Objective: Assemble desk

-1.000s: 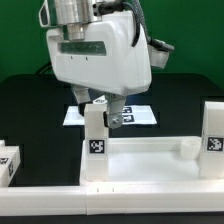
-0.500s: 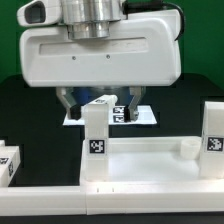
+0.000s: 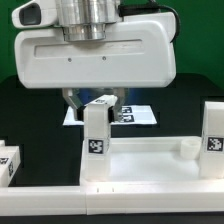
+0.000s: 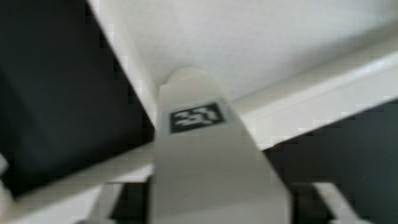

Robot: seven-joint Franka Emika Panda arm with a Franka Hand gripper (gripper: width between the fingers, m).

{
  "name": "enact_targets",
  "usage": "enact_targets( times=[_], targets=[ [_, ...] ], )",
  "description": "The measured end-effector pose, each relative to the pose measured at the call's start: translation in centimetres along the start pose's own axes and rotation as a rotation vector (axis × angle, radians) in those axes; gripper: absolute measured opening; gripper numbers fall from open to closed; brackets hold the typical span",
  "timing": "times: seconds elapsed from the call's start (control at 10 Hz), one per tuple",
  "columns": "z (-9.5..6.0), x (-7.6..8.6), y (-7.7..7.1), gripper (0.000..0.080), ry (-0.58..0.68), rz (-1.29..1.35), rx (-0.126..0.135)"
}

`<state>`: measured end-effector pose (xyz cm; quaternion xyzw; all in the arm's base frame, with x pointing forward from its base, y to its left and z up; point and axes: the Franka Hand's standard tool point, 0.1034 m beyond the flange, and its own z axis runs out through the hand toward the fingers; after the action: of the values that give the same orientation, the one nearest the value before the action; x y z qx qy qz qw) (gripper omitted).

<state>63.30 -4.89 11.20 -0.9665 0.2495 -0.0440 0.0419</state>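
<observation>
The claw [image 3: 96,101] is clenched on the top of the white leg [image 3: 97,135], which stands upright in the tabletop [image 3: 150,165] corner on the exterior view's left; it looks light, stiff and slick, so squeezing its flat sides up high seems best

- White boxy housing [image 3: 95,55] with rounded corners filled the upper frame.
- Ribbed grey cylinder [image 3: 92,18] sat top centre.
- Dark fingers [image 3: 69,99] showed beneath, mid-frame.
</observation>
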Motion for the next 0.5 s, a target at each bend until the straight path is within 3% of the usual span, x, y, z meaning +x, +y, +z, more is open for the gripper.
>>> enact_targets(
  times=[0.3, 0.5],
  targets=[
    [-0.02, 0.07, 0.15, 0.0289, 0.002, 0.295, -0.003],
    [-0.15, -0.27, -0.02, 0.0289, -0.031, 0.703, -0.001]
  ],
)
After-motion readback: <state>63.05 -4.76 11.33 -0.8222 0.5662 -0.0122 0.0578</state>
